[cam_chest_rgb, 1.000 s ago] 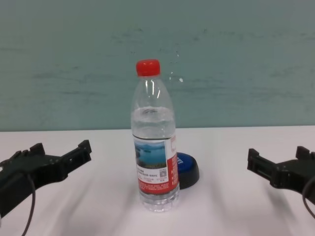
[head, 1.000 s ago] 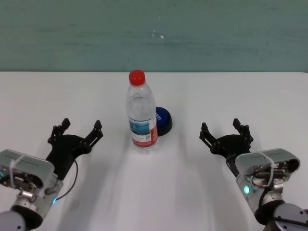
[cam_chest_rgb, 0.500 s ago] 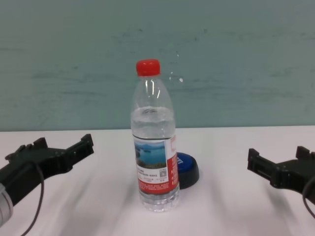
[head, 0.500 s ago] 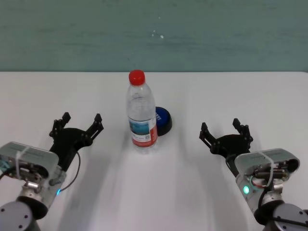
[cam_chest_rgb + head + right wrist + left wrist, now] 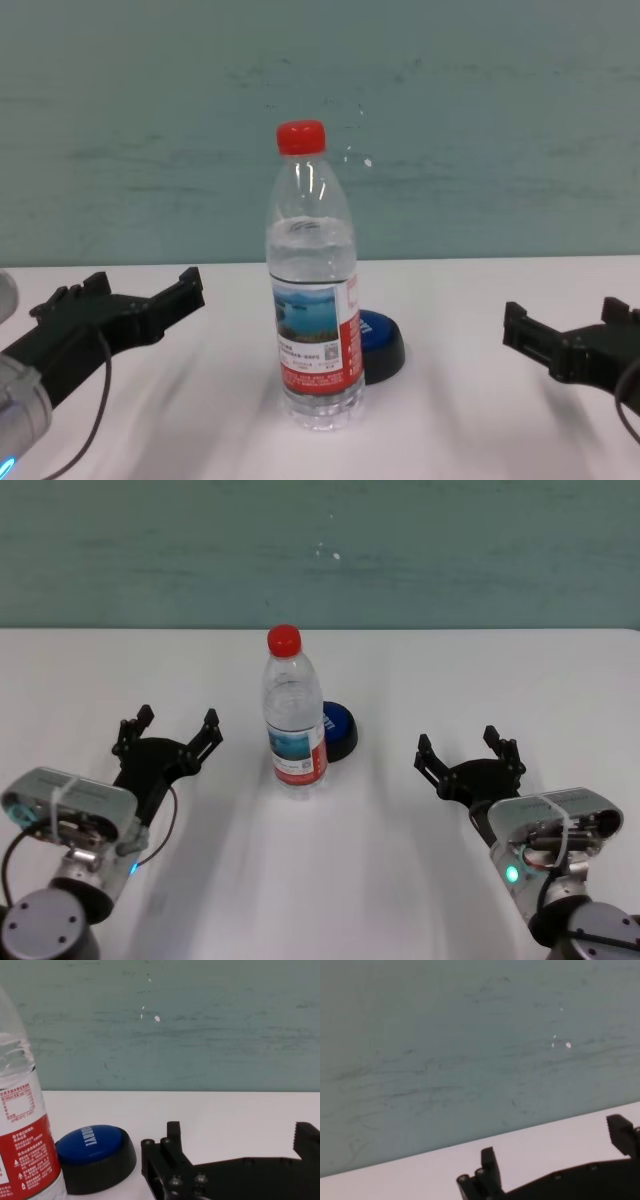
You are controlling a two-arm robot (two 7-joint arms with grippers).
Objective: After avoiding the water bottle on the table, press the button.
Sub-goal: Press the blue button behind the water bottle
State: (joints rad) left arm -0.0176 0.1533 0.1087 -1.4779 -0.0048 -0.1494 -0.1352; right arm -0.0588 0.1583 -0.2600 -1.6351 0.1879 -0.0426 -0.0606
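Both arms end in grey metallic wrist housings, each strapped with a white cable tie. A thin black cable loops off the left wrist, a blue light glowing beneath it; the right shows green. Left end effector (image 5: pixel 177 729) and right end effector (image 5: pixel 468 750) are matt black, two-fingered, ridged-tipped, with visible screws.

White table, two things on it

The table (image 5: pixel 420 670) carries a bottle (image 5: pixel 296 715) standing upright and, touching it just behind on the right claw's (image 5: pixel 470 750) side, a blue button (image 5: pixel 338 730) on a black base. Both sit between the two claws, ahead of their tips, the bottle nearer the left claw (image 5: pixel 170 730).
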